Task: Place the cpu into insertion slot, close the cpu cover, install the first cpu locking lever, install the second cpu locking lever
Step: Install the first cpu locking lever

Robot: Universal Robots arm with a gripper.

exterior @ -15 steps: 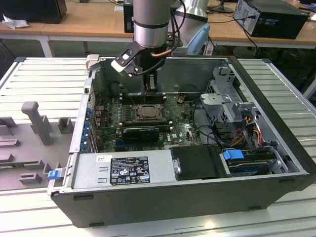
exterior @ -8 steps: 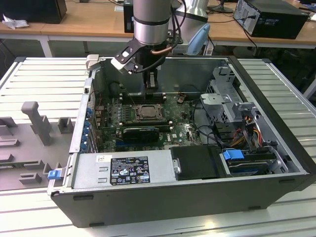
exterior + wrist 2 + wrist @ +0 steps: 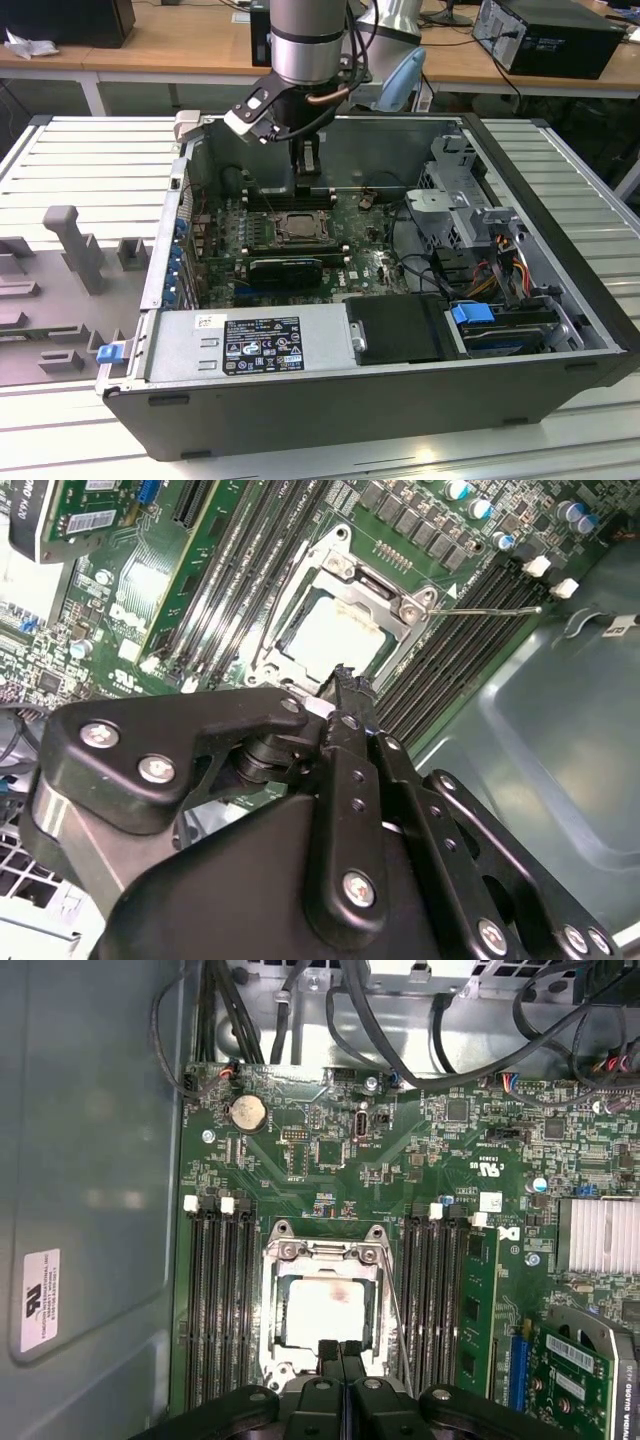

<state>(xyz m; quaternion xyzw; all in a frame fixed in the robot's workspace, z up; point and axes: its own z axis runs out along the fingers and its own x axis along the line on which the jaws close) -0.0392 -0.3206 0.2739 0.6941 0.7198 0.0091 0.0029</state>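
The cpu [image 3: 322, 1305] lies flat in the insertion slot [image 3: 298, 226], its pale face showing through the window of the cpu cover [image 3: 323, 1251]. The cover's grey frame lies down over the chip's edges [image 3: 392, 592]. A thin metal locking lever [image 3: 490, 608] sticks out sideways from one corner of the socket, over the memory slots. My gripper [image 3: 341, 1350] hangs just above the socket's near edge, fingers pressed together with nothing between them. In the exterior view the gripper [image 3: 308, 165] points straight down over the back of the green motherboard [image 3: 355, 262].
Long black memory slots [image 3: 218, 1300] flank the socket on both sides. A black expansion card [image 3: 285, 268] lies in front of the socket. Cable bundles [image 3: 400, 1020], a drive cage [image 3: 460, 210] and the case's metal walls [image 3: 400, 150] close in around the board.
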